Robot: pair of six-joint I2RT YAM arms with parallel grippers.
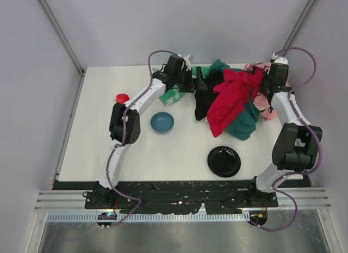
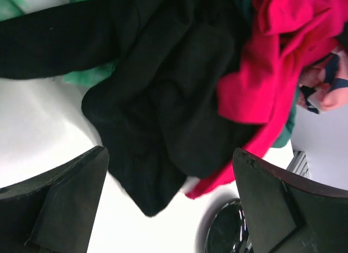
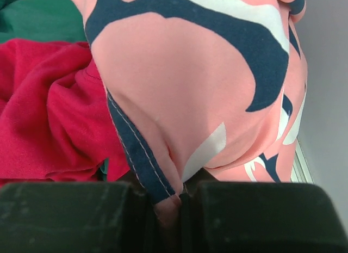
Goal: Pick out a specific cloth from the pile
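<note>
Hanging left hand (image 2: 171, 207), apart, over black cloth (image 2: 163, 100); right hand (image 3: 168, 209) clamping pink cloth (image 3: 190, 90); risking snagging overlapping red cloth (image 2: 277, 57) too.

Soft matt fabric on black cloth (image 2: 163, 117), no sheen. Also matt: red cloth (image 2: 277, 62), fine knit-like surface. Smooth printed fabric on pink cloth (image 3: 206, 90), navy hem visibly stitched. Smooth white matt table (image 1: 92, 149). Glossy black plate (image 1: 224, 161). Smooth blue bowl (image 1: 162, 122), slight shine. On left gripper (image 2: 169, 152), fingers (image 2: 65, 204) matt black, faintly rough, probably plastic.
</note>
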